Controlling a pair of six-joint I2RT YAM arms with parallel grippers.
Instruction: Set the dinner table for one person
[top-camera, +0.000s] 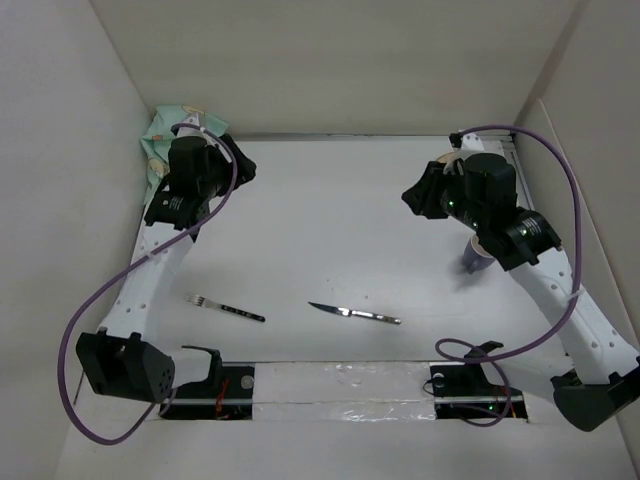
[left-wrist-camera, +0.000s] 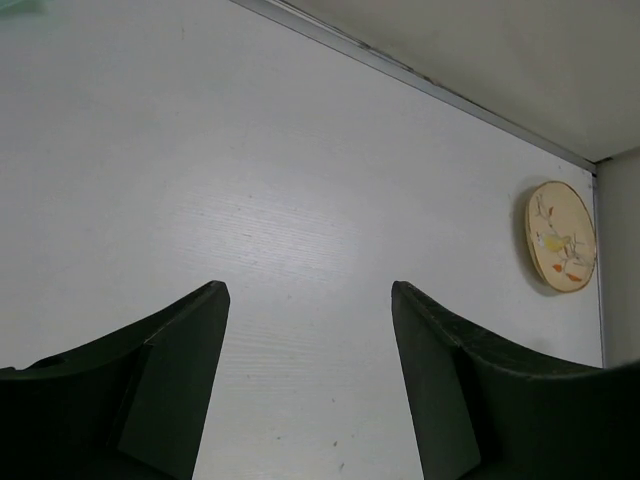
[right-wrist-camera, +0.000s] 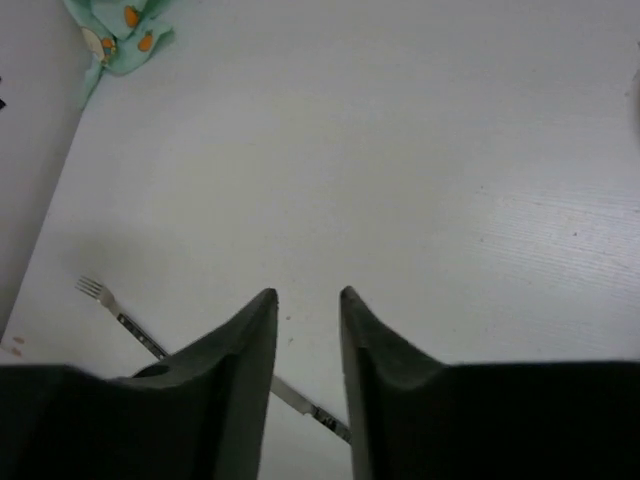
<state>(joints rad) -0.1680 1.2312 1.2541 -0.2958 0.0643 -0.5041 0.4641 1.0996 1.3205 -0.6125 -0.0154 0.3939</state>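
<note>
The dinner table (top-camera: 330, 230) is a white matte top. On its near part lie a fork (top-camera: 225, 308) and a knife (top-camera: 355, 314), end to end. My left gripper (top-camera: 238, 165) hovers at the far left, open and empty (left-wrist-camera: 310, 290), facing a round patterned plate (left-wrist-camera: 561, 236) by the far right wall. My right gripper (top-camera: 415, 195) hangs at the far right, its jaws a narrow gap apart with nothing between them (right-wrist-camera: 308, 293). Below it the right wrist view shows the fork (right-wrist-camera: 95, 290) and a stretch of the knife (right-wrist-camera: 300, 400).
A crumpled mint-green printed cloth (top-camera: 165, 130) sits in the far left corner, beside the left arm. A purple cup (top-camera: 472, 258) stands under the right forearm. The right arm mostly hides the plate (top-camera: 447, 160). White walls close in three sides.
</note>
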